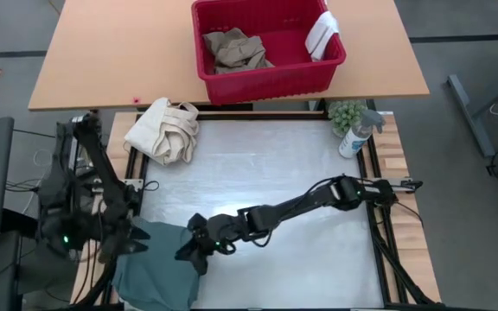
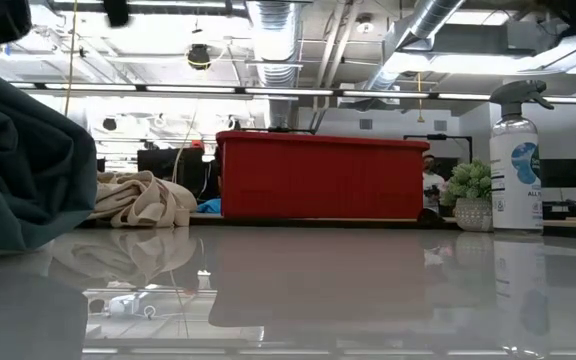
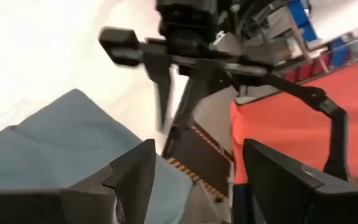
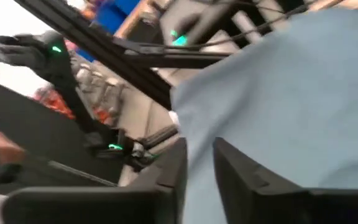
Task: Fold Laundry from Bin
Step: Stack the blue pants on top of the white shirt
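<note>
- Teal garment bunched at the table's seven o'clock corner.
- Right gripper is closing at its edge; left gripper open beside it.
- Bin at twelve o'clock on the wooden bench; ducts overhead.

The teal-green garment is bunched at the near left corner of the table. Crumpled tan trousers lie inside the red bin. A small white cloth is draped over its right rim.
</note>
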